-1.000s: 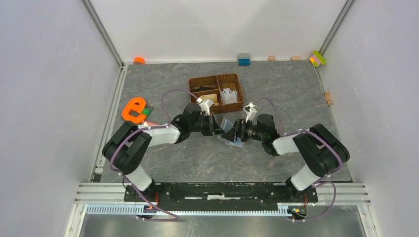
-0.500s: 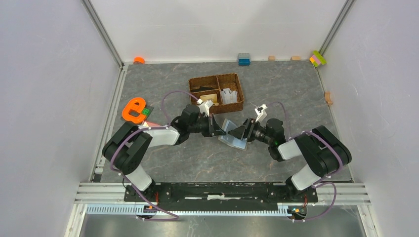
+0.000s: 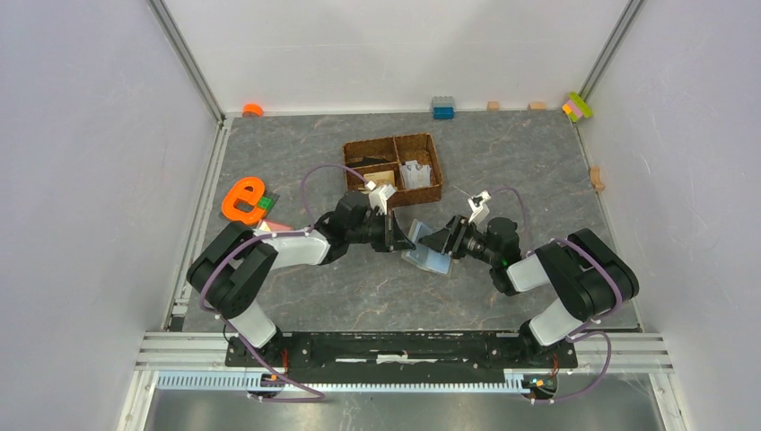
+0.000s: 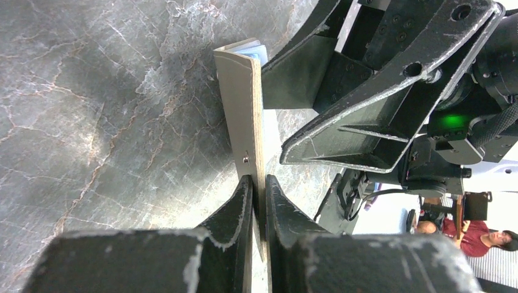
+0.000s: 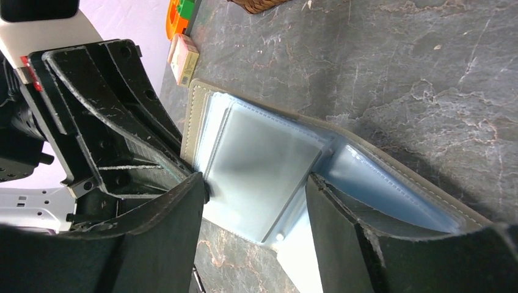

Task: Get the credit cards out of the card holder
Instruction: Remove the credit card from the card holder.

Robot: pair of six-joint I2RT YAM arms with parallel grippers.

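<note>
**Grey-olive card holder (image 3: 432, 259) held by the left gripper only**

Top view: the holder lies at centre frame on the table (image 3: 538, 171), below the brown basket (image 3: 392, 142). My left gripper (image 3: 396, 235) is at its left flap and my right gripper (image 3: 441, 244) at its right.

Left wrist view: at lower centre, my left gripper (image 4: 258, 190) is pinching the edge of the upright cover.

Right wrist view: my right gripper (image 5: 253, 189) is spread, one finger on either side of the frosted blue sleeves at centre.

The flat grey-olive folding card holder (image 3: 430, 258) has shifted slightly right, one cover now raised; the left gripper (image 3: 397, 235) followed; the right gripper (image 3: 441, 242) drew back rightward.
</note>
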